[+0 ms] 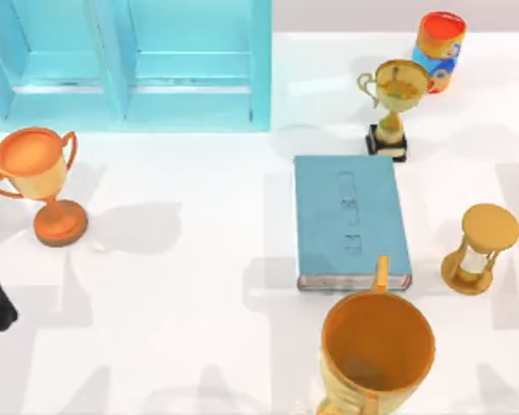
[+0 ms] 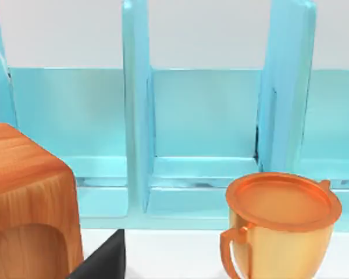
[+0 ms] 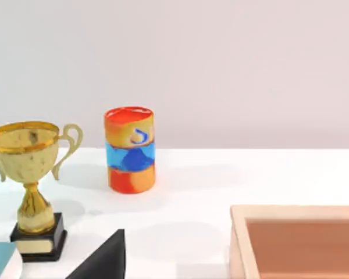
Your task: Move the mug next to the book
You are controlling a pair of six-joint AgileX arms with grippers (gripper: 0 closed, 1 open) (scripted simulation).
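Golden-orange handled cup (image 1: 376, 350) just before teal book (image 1: 350, 220).

The middle of the tabletop (image 1: 190, 285), left of the book (image 1: 350, 220), lies open from the front edge back to the blue rack (image 1: 130, 65) along the rear left. An orange trophy (image 1: 35, 181) stands near the left edge. The book's right side is tighter: an hourglass (image 1: 480, 249) is near it, a gold trophy (image 1: 394, 108) and a painted cup (image 1: 438, 50) crowd the rear right corner, and a big orange cup (image 1: 376, 354) seems to almost touch the book's front edge.
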